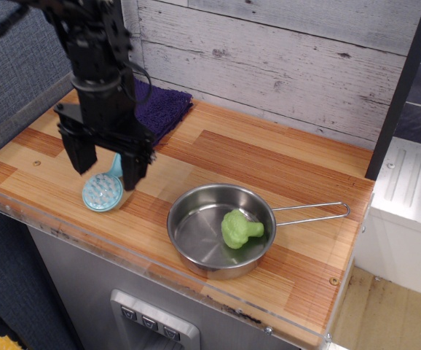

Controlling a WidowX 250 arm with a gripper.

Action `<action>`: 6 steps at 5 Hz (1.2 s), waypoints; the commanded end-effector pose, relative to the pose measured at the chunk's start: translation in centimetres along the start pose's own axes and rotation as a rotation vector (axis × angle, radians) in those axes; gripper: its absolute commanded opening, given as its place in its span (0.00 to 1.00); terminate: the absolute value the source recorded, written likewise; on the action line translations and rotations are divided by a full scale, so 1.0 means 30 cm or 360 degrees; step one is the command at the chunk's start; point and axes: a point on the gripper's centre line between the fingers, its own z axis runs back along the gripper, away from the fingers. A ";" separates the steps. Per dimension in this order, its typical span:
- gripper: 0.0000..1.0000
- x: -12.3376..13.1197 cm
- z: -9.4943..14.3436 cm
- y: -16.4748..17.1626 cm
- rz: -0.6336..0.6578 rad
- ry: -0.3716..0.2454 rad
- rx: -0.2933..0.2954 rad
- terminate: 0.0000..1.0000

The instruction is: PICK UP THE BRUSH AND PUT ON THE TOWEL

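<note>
The light-blue brush (101, 193) lies on the wooden counter near the front left, its round bristled head showing; its loop handle is mostly hidden behind my gripper. My black gripper (107, 166) hangs open right over the brush, one finger on each side of the handle, the fingertips (131, 175) close above the wood. The dark purple towel (159, 109) lies at the back left against the wall, partly hidden by my arm.
A steel saucepan (196, 233) with a long wire handle stands at the front middle and holds a green broccoli toy (238, 228). A clear plastic lip runs along the counter's front edge (87, 237). A plank wall stands behind.
</note>
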 end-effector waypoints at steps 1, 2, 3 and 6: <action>1.00 0.026 -0.090 -0.006 0.0062 0.0091 0.0167 0.00; 1.00 0.019 -0.117 0.007 0.0098 0.0132 0.0153 0.00; 0.00 0.023 -0.052 -0.009 0.0025 0.0048 0.0138 0.00; 0.00 0.201 0.290 -0.276 -0.0374 -0.0241 -0.0085 0.00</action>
